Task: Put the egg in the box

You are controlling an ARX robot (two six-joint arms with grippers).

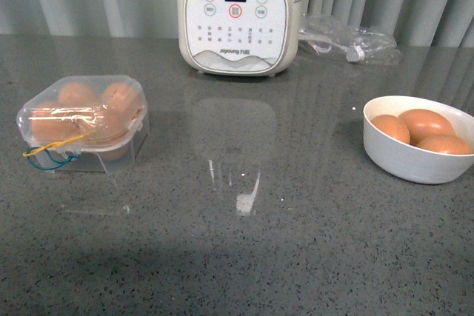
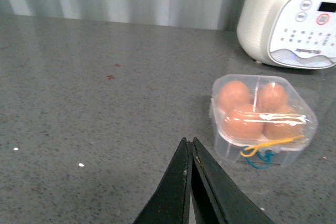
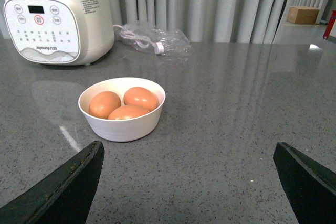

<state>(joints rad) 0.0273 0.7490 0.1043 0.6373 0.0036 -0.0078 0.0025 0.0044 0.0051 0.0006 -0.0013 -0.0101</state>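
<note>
**Already four eggs under the clear lid**

Visibly printed on the white cooker [image 1: 239,16] at top centre of the front view: "Joyoung", followed by small characters too fine to read, beneath a dark display and rings of buttons. Same logo legible in the right wrist view, small and blurred in the left wrist view.

Left of the front frame: the box [image 1: 83,122] on the grey table [image 1: 296,242], lid down, four orange-brown eggs inside, blue-and-yellow cord loop [image 1: 50,155] at its near corner. Right of the frame: white bowl [image 1: 416,140] with three more eggs, one egg [image 1: 426,124] uppermost in the frame.

No arm in the front view. Left gripper [image 2: 189,148] at bottom centre of its own view, black fingers pressed together to a point, nothing between them, box well clear to the right. Right gripper [image 3: 189,174]: fingers spread wide to both lower corners, empty, bowl between and beyond them.

Only in the right wrist view: cardboard carton [image 3: 303,14] at upper right. Clear bag with a cable [image 1: 348,41] beside the cooker in the front and right wrist views.
</note>
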